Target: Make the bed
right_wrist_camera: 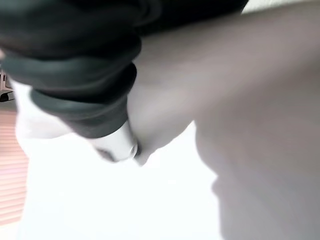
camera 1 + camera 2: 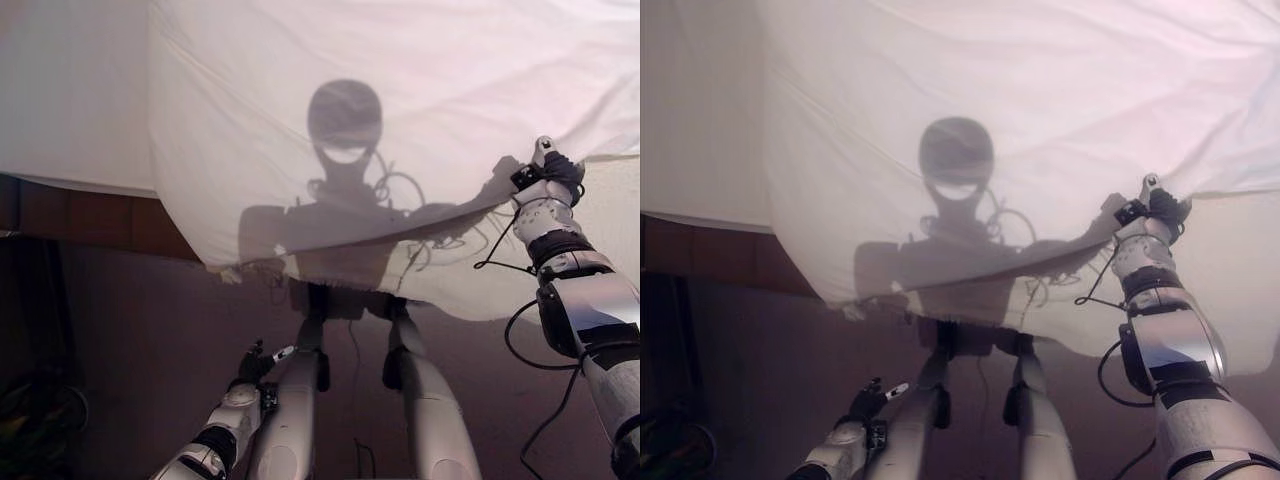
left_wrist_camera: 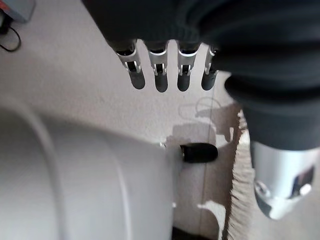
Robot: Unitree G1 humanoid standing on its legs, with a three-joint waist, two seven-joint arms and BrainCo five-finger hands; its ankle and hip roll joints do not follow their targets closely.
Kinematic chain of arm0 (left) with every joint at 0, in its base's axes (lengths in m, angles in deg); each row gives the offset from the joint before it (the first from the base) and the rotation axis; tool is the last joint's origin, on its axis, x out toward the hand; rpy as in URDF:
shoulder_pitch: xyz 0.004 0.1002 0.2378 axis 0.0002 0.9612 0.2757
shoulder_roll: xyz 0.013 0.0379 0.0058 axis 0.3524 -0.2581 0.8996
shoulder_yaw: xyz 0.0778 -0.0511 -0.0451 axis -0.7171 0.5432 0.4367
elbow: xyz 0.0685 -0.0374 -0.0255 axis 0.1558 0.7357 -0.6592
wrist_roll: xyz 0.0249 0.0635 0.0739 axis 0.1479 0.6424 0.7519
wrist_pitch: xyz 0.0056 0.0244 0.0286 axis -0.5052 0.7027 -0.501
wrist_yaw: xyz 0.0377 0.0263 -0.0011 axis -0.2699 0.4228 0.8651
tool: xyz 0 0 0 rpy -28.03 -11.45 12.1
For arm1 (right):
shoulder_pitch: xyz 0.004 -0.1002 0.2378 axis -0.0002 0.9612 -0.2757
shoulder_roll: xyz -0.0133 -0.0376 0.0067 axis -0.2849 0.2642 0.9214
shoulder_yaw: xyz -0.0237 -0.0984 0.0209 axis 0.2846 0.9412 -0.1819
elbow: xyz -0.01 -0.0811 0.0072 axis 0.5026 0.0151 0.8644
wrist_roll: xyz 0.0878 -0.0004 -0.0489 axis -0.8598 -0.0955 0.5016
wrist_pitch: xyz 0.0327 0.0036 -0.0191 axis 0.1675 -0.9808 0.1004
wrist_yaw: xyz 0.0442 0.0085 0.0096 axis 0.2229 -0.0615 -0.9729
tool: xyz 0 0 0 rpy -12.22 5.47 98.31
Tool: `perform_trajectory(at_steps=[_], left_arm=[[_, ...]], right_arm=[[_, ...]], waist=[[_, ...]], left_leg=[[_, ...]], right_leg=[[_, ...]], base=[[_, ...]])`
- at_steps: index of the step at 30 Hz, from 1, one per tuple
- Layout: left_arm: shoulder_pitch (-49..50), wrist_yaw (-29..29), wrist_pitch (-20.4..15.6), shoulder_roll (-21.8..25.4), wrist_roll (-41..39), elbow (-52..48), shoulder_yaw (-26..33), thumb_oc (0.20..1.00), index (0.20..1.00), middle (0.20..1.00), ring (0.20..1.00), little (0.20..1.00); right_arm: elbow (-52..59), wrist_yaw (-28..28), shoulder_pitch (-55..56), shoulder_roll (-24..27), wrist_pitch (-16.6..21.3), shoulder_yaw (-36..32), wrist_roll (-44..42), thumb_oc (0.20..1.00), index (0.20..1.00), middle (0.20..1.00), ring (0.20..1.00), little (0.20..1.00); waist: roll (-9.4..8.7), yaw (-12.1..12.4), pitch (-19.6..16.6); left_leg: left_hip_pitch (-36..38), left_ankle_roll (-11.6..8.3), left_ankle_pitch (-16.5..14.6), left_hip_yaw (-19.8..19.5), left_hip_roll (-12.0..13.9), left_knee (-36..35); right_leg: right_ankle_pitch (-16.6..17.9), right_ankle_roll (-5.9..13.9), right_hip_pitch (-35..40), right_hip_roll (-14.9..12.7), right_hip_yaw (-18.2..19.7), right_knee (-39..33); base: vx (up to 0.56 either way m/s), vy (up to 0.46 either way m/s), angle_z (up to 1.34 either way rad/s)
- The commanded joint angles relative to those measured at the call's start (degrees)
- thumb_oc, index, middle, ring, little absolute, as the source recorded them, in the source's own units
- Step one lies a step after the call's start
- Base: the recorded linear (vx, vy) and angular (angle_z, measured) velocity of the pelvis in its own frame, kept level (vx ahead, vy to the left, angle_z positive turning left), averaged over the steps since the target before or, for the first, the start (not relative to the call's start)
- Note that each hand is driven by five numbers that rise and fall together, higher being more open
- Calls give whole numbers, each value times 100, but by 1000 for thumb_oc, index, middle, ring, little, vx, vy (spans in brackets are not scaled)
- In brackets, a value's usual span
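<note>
**Right hand lifting the sheet edge, left hand hanging idle**

We are raising the white sheet (image 2: pixel 400 110) by its lower edge with our right hand (image 2: pixel 548 172), reaching up and forward on our right side. The cloth is draping around that hand, and in the right wrist view it is folding over the fingers so that we cannot tell whether they are pinching it or only propping it. The sheet is spreading away from the hand across the bed towards our left, its free hem sagging in a long arc and hanging over the bed's side above the wooden bed frame (image 2: pixel 90 215). Our left hand (image 2: pixel 255 362) is hanging low near the floor (image 3: pixel 70 70), fingers (image 3: pixel 161 75) straight and holding nothing, well apart from the hem. The right hand is clearly the nearer; the sagging left stretch of hem is, we judge, what the left hand needs to reach next.
</note>
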Motion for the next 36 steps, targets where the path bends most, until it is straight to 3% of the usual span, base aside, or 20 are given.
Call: perform_trajectory(at_steps=[1, 5, 7, 9, 10, 15, 20, 28, 29, 36], left_arm=[[29, -382, 14, -71, -796, -694, -538, 1000, 1000, 1000, 1000, 1000], [23, -450, 23, -25, -1245, -1485, -931, 1000, 1000, 1000, 1000, 1000], [-120, -576, 46, 235, -1372, -2801, -1601, 1000, 1000, 1000, 1000, 1000], [-178, -591, 99, 350, -1463, -3166, -1765, 1000, 1000, 1000, 1000, 1000], [-504, -724, 201, 429, -1650, -3530, -2143, 1000, 1000, 1000, 1000, 1000], [-1004, -856, 302, 238, -2290, -3611, -2441, 1000, 1000, 1000, 1000, 1000], [-1361, -773, 411, -456, -3599, -3160, -2675, 1000, 1000, 1000, 1000, 1000], [-1549, -493, 345, -1275, -4690, -2502, -2310, 1000, 1000, 1000, 1000, 1000], [-1655, -356, 158, -1461, -4963, -2392, -2118, 1000, 1000, 1000, 1000, 1000], [-2234, -39, -207, -1748, -5455, -2148, -1367, 1000, 1000, 1000, 1000, 1000]], right_arm=[[495, -337, -616, 157, 75, 469, 102, 200, 200, 200, 200, 200], [445, -340, -704, 114, -107, 680, 159, 200, 200, 200, 200, 200], [579, -369, -721, 63, -157, 825, 104, 200, 200, 200, 200, 200], [631, -371, -686, 35, -148, 834, 66, 200, 200, 200, 200, 200], [730, -420, -687, -62, -153, 861, -50, 200, 200, 200, 200, 200], [1209, -549, -532, -261, -33, 889, -286, 200, 200, 200, 200, 200], [2267, -543, -124, -649, 194, 1015, -543, 200, 200, 200, 200, 200], [3176, -449, 286, -908, 375, 1230, -469, 200, 200, 200, 200, 200], [3384, -418, 459, -888, 406, 1261, -461, 200, 200, 200, 200, 200], [3830, -369, 908, -931, 468, 1235, -421, 200, 200, 200, 200, 200]], waist=[[-79, 104, -31], [-99, 71, -31], [-126, 4, -32], [-143, -14, -32], [-187, -91, -32], [-307, -214, -33], [-555, -458, -229], [-897, -579, -551], [-957, -604, -596], [-1047, -666, -727]], left_leg=[[248, -252, -274, 16, -230, 0], [315, -256, -275, 33, -236, 0], [415, -237, -288, 39, -244, 0], [466, -229, -302, 41, -244, 0], [606, -216, -319, 58, -258, 0], [901, -201, -376, 118, -296, 0], [1200, -131, -472, 296, -321, 0], [1400, -55, -553, 678, -293, 0], [1464, -49, -590, 699, -273, 0], [1577, -83, -602, 696, -226, 0]], right_leg=[[-545, 517, 133, -141, 134, 1096], [-499, 526, 223, -121, 143, 1031], [-465, 540, 326, -119, 153, 987], [-465, 543, 377, -121, 155, 971], [-473, 551, 483, -127, 188, 968], [-454, 582, 752, -165, 277, 936], [-301, 633, 987, -149, 521, 730], [-82, 718, 1102, -56, 864, 440], [-108, 721, 1148, -46, 869, 448], [-150, 693, 1241, -5, 824, 460]], base=[[0, 0, 0], [0, 0, 0], [-35, 4, 2], [-10, 18, 1], [0, 0, 0], [-35, 43, 0], [-40, 60, -8], [-22, 22, -36], [1, -19, -16], [5, -40, -5]])
